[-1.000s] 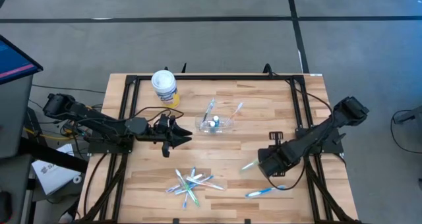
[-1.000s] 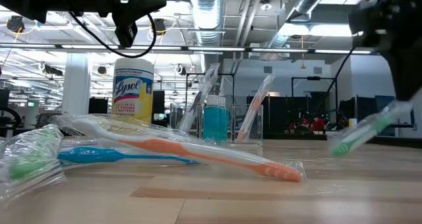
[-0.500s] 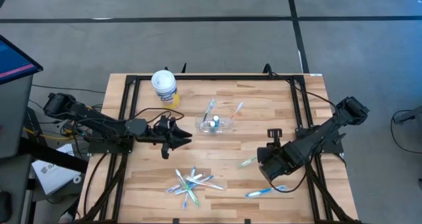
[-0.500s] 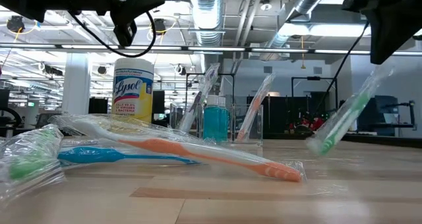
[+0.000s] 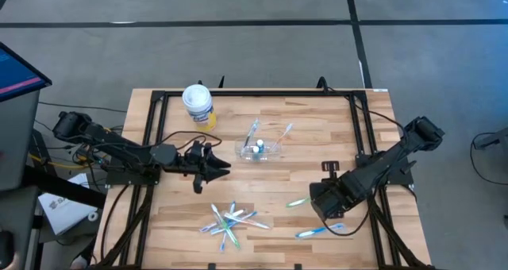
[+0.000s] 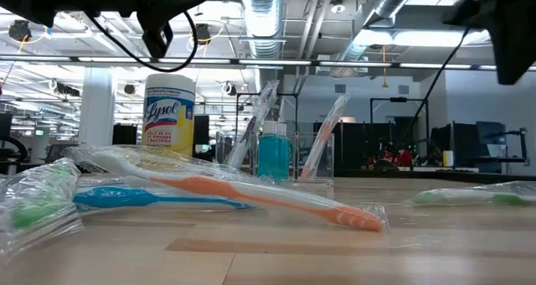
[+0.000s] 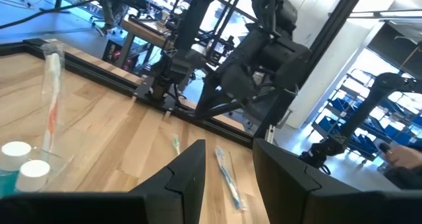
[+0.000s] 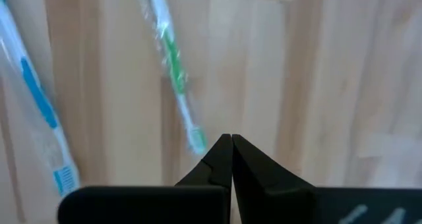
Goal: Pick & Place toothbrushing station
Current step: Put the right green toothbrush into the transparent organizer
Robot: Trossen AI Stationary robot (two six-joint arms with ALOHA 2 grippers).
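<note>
The right gripper [image 5: 320,202] hangs over the right front part of the wooden table [image 5: 317,143], and its two fingers [image 8: 227,159] are pressed together with nothing between them. Just beside it, on the side toward the table's middle, a green toothbrush [image 5: 297,202] in clear wrapping lies flat on the wood; in the low view it rests on the surface at the far right. In the right wrist view the green toothbrush ends very near the closed fingertips, but it is not gripped by them. A blue toothbrush [image 5: 319,231] lies near the front edge, close to the same arm. The left gripper [image 5: 216,163] hovers above the left middle of the table, with its fingers standing apart and holding nothing. The small clear cup [image 5: 259,149] stands near the centre, a little toward the back, with two small teal bottles [image 6: 273,154] and two wrapped brushes in it. A pile of toothbrushes [image 5: 230,221] lies at the front centre, well apart from the cup. A white tub with a yellow label [image 5: 198,103] stands at the back left of the table.
</note>
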